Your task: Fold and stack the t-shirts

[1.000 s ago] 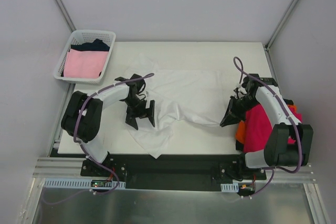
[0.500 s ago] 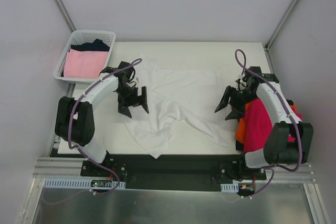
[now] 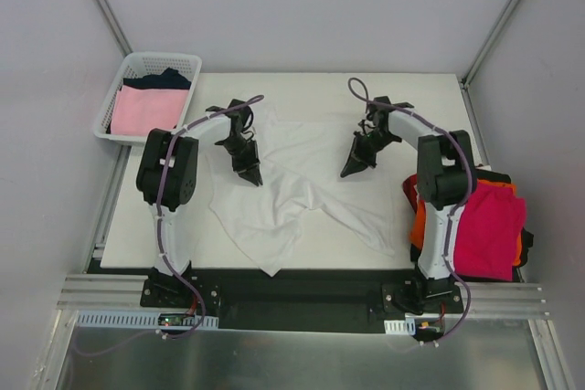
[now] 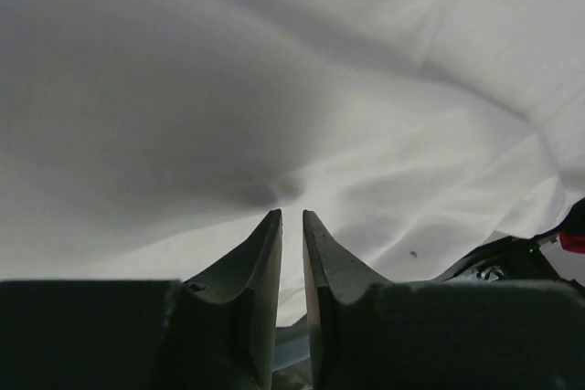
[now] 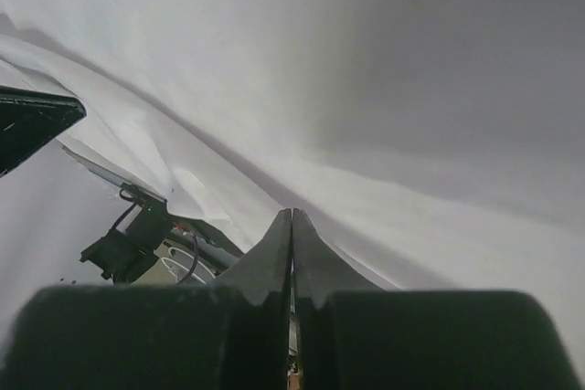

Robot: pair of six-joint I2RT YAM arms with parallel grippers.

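Both arms have swung inward since the earlier frames. The left gripper (image 3: 250,173) and the right gripper (image 3: 351,169) now stand closer together over the upper part of the white t-shirt (image 3: 292,180). The shirt's upper edge is about as broad as before. The right arm now covers the left part of the pile at the desk's right edge.

White t-shirt: lies crumpled across the middle of the desk (image 3: 411,98), with one lobe running to the near edge and a narrow tail trailing to the right.

Left arm: rises along the left side of the desk, forearm reaching right, gripper pointing down onto the shirt's upper left. In the left wrist view its fingers (image 4: 265,244) stand almost together with a thin slit between them, the tips just above the white cloth, not pinching it.

Right arm: upright at the right side, forearm reaching left, gripper pointing down at the shirt's upper right. In the right wrist view its fingers (image 5: 274,253) are pressed fully together at a fold of the cloth; whether cloth is caught between them cannot be told.

Surroundings: a magenta-red t-shirt (image 3: 489,226) lies over an orange t-shirt (image 3: 418,226) at the right edge. A white lattice basket (image 3: 137,66) at the far left holds a pale pink t-shirt (image 3: 144,111) and a navy t-shirt (image 3: 164,79).
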